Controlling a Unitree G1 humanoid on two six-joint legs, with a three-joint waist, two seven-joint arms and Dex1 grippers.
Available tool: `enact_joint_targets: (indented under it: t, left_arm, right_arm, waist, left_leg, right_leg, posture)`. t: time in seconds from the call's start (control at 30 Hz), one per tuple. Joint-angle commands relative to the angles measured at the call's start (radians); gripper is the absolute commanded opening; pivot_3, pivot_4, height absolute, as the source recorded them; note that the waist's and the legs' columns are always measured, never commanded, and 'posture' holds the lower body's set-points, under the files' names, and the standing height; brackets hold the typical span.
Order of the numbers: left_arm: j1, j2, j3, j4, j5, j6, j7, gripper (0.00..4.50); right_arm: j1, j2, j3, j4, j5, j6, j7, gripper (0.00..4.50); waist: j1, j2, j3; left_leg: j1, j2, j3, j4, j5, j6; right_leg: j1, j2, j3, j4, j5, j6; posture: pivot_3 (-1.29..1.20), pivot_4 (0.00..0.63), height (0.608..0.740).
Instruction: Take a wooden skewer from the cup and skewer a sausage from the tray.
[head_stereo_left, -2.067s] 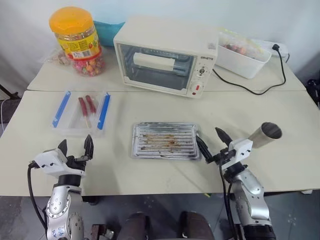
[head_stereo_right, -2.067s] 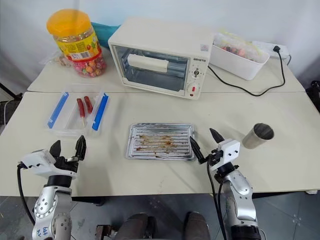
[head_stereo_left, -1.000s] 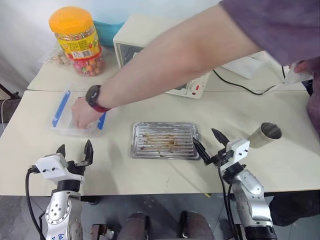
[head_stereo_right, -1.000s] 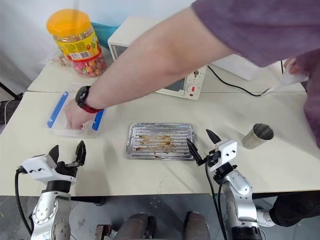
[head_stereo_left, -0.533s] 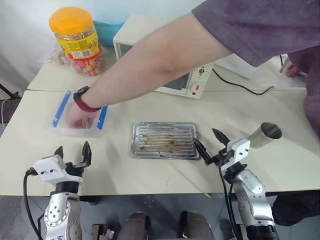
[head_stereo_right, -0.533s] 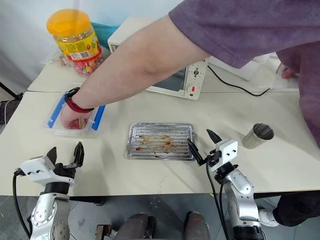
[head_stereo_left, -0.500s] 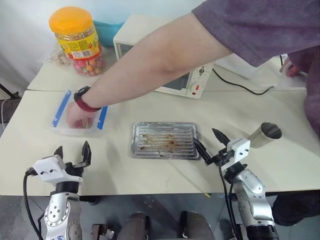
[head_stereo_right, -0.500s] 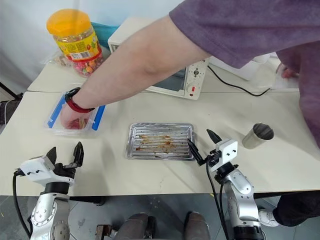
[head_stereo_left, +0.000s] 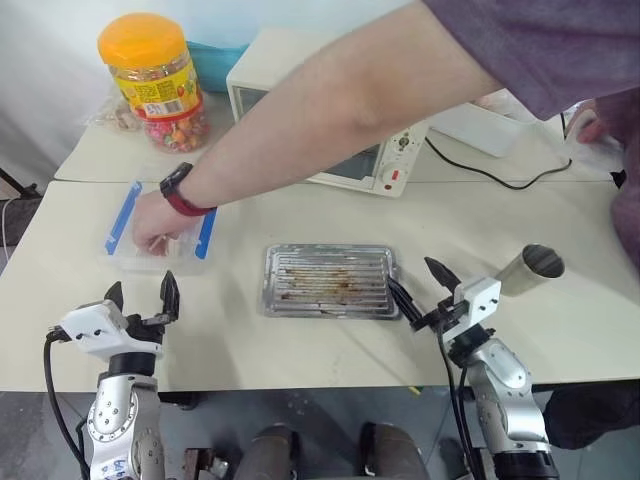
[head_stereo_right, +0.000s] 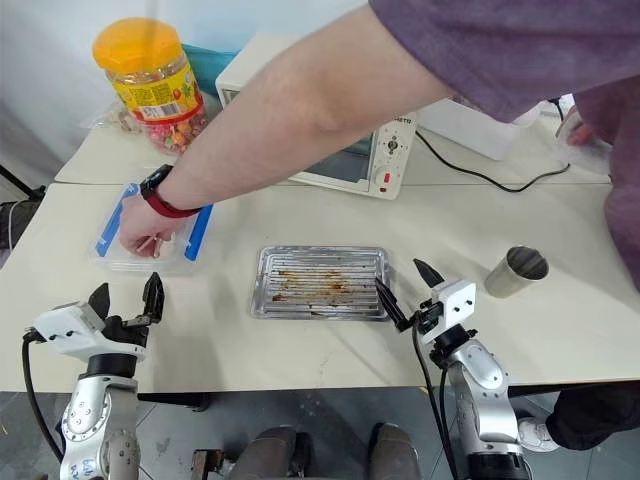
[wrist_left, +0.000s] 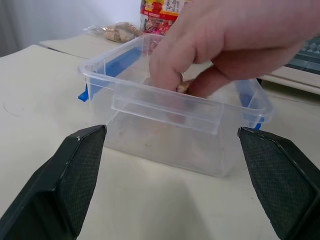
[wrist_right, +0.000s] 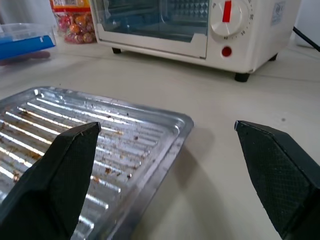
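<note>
Left pincer (head_stereo_left: 140, 300), fingers apart and empty, low at the worktop's (head_stereo_left: 300, 350) near edge; just beyond it the clear box (head_stereo_left: 160, 235), where a person's hand (head_stereo_left: 155, 222) that two seconds ago was absent now reaches in, fingers bent toward the box floor; what it grips cannot be told; judged, the sausages are being handled by the person, so the robot's task has not begun. To the right, between the two pincers, the tray (head_stereo_left: 330, 281), bare of sausages, only grease stains; the person's forearm (head_stereo_left: 330, 110) crosses above it and screens the oven (head_stereo_left: 395, 165), leaving the near side of the box open. Right pincer (head_stereo_left: 418, 291), fingers spread, empty, beside the tray's right edge; the cup (head_stereo_left: 530, 268) stands upright to its right, no skewer discernible within.
</note>
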Motion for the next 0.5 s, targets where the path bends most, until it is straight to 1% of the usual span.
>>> enact_joint_targets:
  t: [0.03, 0.17, 0.5]
  left_arm:
    - [0.002, 0.007, 0.023, 0.005, -0.006, -0.018, 0.001, 4.46]
    - [0.016, 0.012, -0.01, -0.021, 0.0, -0.009, -0.029, 4.46]
    - [-0.007, 0.015, 0.003, 0.017, 0.002, -0.023, -0.025, 4.46]
  right_arm:
    - [0.0, -0.005, -0.013, -0.044, 0.014, -0.009, -0.008, 4.5]
    - [0.013, -0.003, -0.002, -0.056, 0.014, -0.004, -0.005, 4.5]
    - [-0.003, -0.004, -0.007, -0.038, 0.009, -0.014, -0.009, 4.5]
  waist:
    - [0.0, 0.0, 0.0]
    - [0.002, 0.0, 0.0]
    - [0.002, 0.0, 0.0]
  left_leg:
    - [0.0, 0.0, 0.0, 0.0, 0.0, 0.0]
    - [0.0, 0.0, 0.0, 0.0, 0.0, 0.0]
    - [0.0, 0.001, 0.002, 0.0, 0.0, 0.0]
  right_leg:
    - [0.0, 0.0, 0.0, 0.0, 0.0, 0.0]
    - [0.0, 0.0, 0.0, 0.0, 0.0, 0.0]
    - [-0.001, 0.0, 0.001, 0.0, 0.0, 0.0]
  posture:
    - [0.0, 0.15, 0.74]
    - [0.0, 0.15, 0.74]
    - [0.0, 0.15, 0.74]
